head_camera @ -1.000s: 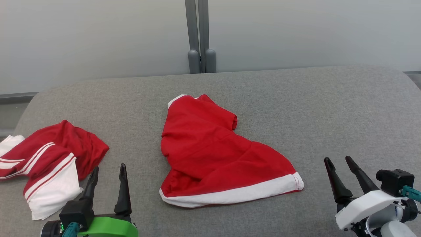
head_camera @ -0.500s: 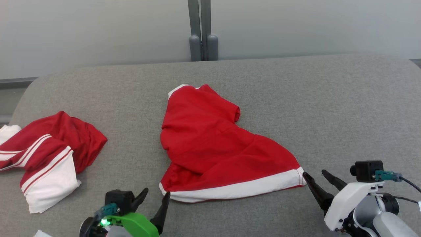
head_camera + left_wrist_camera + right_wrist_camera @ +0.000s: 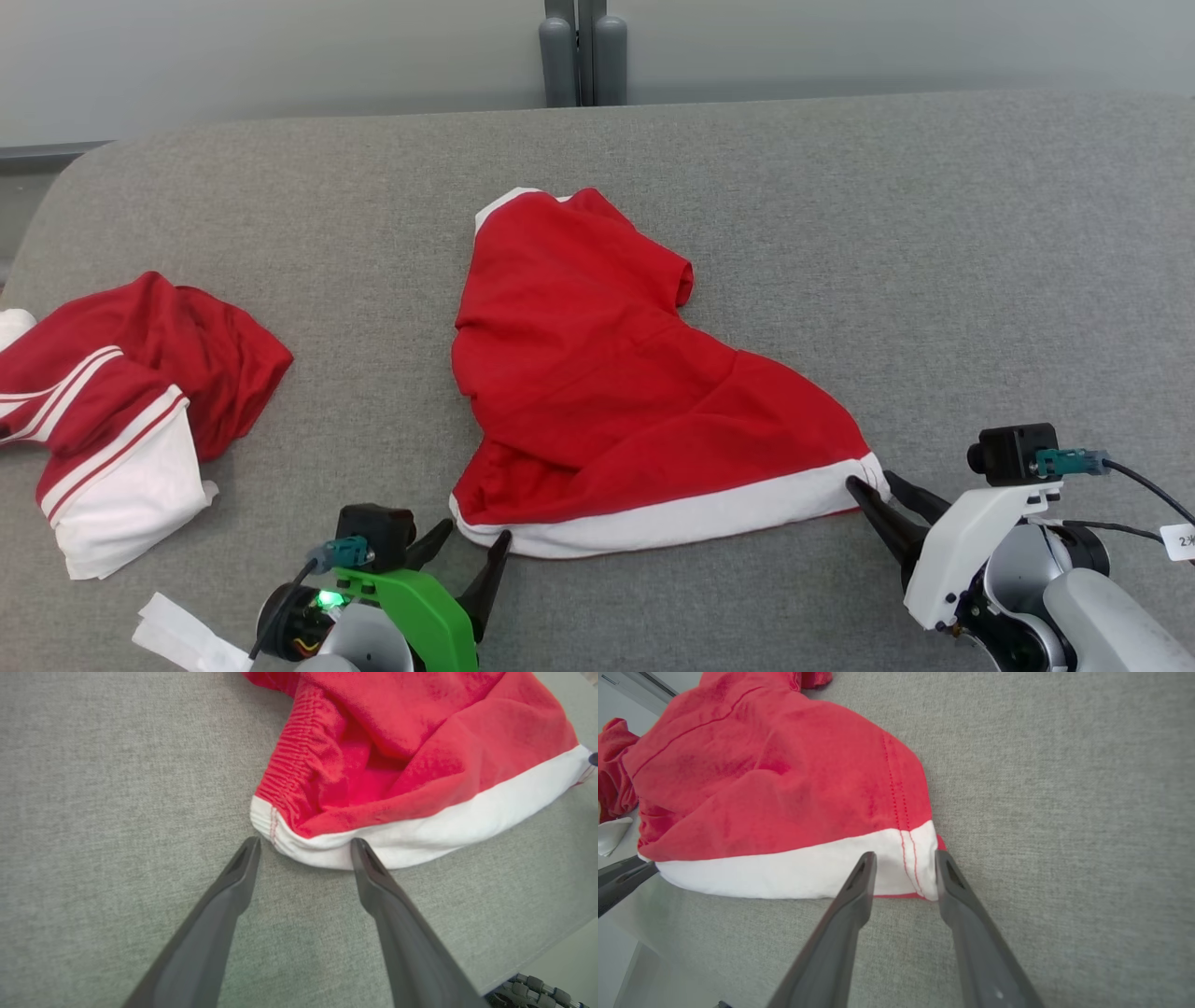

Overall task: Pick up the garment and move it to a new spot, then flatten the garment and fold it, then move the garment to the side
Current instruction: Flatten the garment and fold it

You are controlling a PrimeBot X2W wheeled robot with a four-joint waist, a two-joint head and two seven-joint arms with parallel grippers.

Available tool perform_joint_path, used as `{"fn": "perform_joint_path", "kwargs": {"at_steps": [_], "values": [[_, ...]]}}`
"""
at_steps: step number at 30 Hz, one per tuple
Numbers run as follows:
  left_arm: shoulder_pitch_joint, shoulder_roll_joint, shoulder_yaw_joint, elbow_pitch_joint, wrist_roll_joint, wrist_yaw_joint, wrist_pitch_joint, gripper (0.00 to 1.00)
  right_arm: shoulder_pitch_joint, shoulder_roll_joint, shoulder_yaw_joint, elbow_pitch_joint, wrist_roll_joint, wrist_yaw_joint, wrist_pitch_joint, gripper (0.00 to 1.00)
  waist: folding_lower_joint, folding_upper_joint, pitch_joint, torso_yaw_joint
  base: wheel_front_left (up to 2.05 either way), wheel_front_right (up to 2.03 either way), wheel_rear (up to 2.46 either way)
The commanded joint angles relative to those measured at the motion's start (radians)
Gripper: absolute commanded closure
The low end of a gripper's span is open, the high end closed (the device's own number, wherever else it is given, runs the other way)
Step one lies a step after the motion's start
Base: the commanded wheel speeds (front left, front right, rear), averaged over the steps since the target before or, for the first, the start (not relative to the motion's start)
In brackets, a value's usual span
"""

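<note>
The garment (image 3: pixel 597 373) is red with a white hem and lies crumpled in the middle of the grey padded surface (image 3: pixel 934 233). My left gripper (image 3: pixel 474 534) sits low at the hem's left corner. In the left wrist view the garment (image 3: pixel 397 742) has its white corner right at the tips of the left gripper (image 3: pixel 306 841), whose jaws are wide open. My right gripper (image 3: pixel 870 480) is at the hem's right corner. In the right wrist view the garment (image 3: pixel 761 788) has its stitched white corner between the tips of the right gripper (image 3: pixel 905 854), jaws part-way closed with a gap still showing.
A second red and white striped garment (image 3: pixel 121 401) lies bunched at the far left. White paper (image 3: pixel 187 635) sits at the bottom left by my left arm. A grey post (image 3: pixel 583 47) stands behind the surface. The surface's front edge (image 3: pixel 537 956) runs close behind my left gripper.
The head camera has tilted down. Both grippers dropped and moved inward to the hem's two corners. The right jaws have narrowed around the right corner; the left jaws stay wide.
</note>
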Motion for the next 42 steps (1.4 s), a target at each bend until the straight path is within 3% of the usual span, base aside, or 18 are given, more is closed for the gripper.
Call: {"fn": "perform_joint_path", "kwargs": {"at_steps": [1,10,16,20,28,29,30,31,42], "values": [[-0.018,0.007,-0.007,0.012,-0.012,-0.007,-0.006,0.0,-0.007,-0.005,0.003,-0.003,0.008,0.0,0.001,0.41,0.0,0.0,0.0,-0.001,0.0,0.0,0.0],[-0.064,0.022,-0.038,0.059,-0.031,-0.007,-0.043,0.0,-0.02,-0.01,0.028,-0.003,0.024,0.0,-0.007,0.73,0.0,0.0,0.014,-0.007,0.0,0.0,0.0],[-0.083,0.04,-0.045,0.064,-0.046,-0.007,-0.051,0.0,-0.026,-0.013,0.048,0.001,0.035,0.0,-0.012,0.86,0.0,0.0,0.024,-0.011,0.0,0.0,0.0],[-0.08,0.067,-0.044,0.045,-0.05,-0.006,-0.057,0.0,-0.035,-0.019,0.057,0.002,0.043,0.0,-0.019,1.0,0.0,0.0,0.029,-0.016,0.0,0.0,0.0],[-0.092,0.075,-0.071,0.04,-0.054,-0.006,-0.057,0.0,-0.041,-0.027,0.088,0.006,0.064,0.0,-0.019,1.0,0.0,0.0,0.029,-0.025,0.0,0.0,0.0],[-0.094,0.08,-0.08,0.038,-0.053,-0.006,-0.058,0.19,-0.042,-0.029,0.093,0.005,0.066,0.0,-0.02,1.0,0.0,0.0,0.029,-0.026,0.0,0.0,0.0],[-0.096,0.083,-0.083,0.038,-0.053,-0.006,-0.063,0.71,-0.043,-0.031,0.098,0.004,0.07,0.0,-0.022,1.0,0.0,0.0,0.028,-0.027,0.0,0.0,0.0],[-0.097,0.083,-0.086,0.037,-0.057,-0.006,-0.065,1.0,-0.045,-0.033,0.103,0.0,0.072,0.0,-0.027,1.0,0.0,0.0,0.027,-0.027,0.0,0.0,0.0],[-0.049,0.112,-0.09,-0.037,-0.073,0.01,-0.094,1.0,0.005,-0.076,0.121,-0.091,0.136,0.0,-0.13,1.0,0.0,0.0,-0.017,-0.015,0.0,0.0,0.0]]}}
